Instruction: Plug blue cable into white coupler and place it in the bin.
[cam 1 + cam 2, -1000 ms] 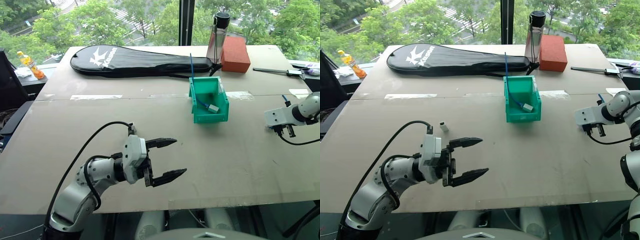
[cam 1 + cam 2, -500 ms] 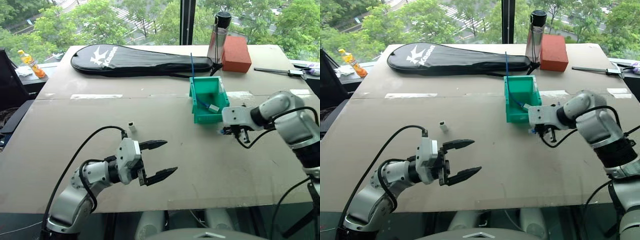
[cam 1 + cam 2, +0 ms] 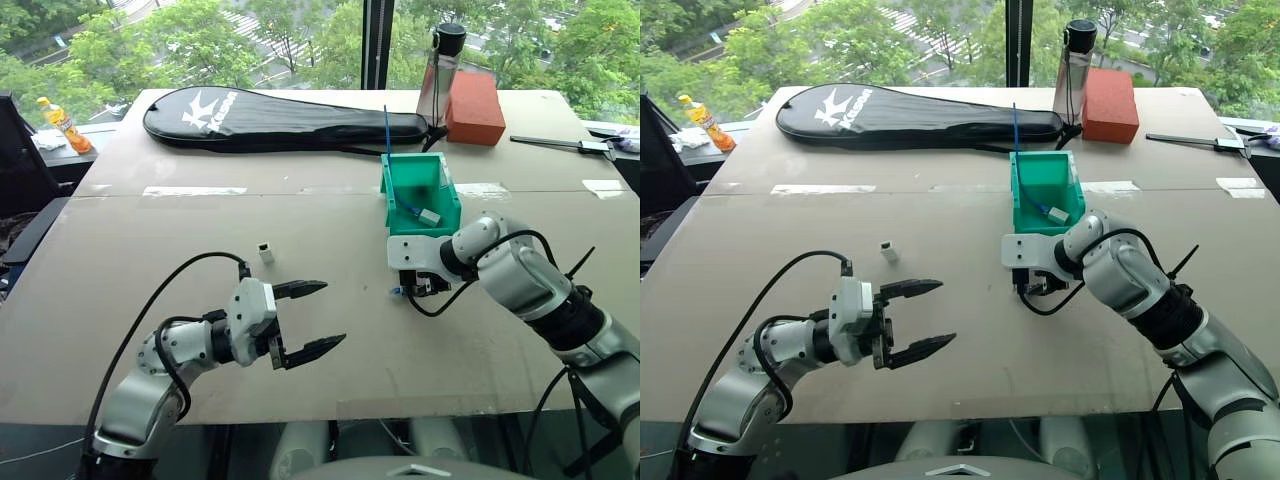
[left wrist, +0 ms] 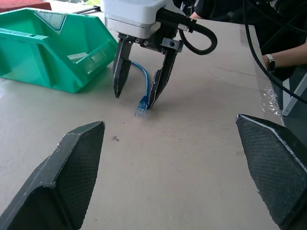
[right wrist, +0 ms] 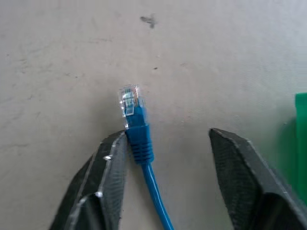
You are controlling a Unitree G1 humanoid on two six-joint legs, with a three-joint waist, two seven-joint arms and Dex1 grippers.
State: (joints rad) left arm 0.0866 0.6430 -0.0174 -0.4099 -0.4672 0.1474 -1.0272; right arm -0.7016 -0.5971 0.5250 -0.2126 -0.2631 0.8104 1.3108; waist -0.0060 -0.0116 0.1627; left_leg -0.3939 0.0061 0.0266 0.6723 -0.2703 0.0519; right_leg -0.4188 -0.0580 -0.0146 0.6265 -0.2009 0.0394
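My right gripper (image 4: 134,98) points down at the table just in front of the bin (image 3: 386,195), a small teal-green box. Its jaws are open. The blue cable (image 5: 139,135) hangs between them, leaning against one finger (image 5: 109,178). The cable's clear plug (image 4: 142,106) rests on the tabletop. The white coupler (image 3: 264,253) lies alone on the table, left of the bin and beyond my left gripper (image 3: 332,314). That gripper is open and empty, held low and pointing toward the right gripper.
Inside the bin lies another blue cord with a greyish-white block (image 3: 428,216). A black racket case (image 3: 280,120), a bottle (image 3: 445,60) and a red-brown brick (image 3: 473,105) stand along the far edge. A person's arm with a watch (image 4: 283,52) is nearby.
My right arm has swung left from the table's right side to the front of the bin. Its jaws have gone from shut to open. The left gripper has barely shifted.
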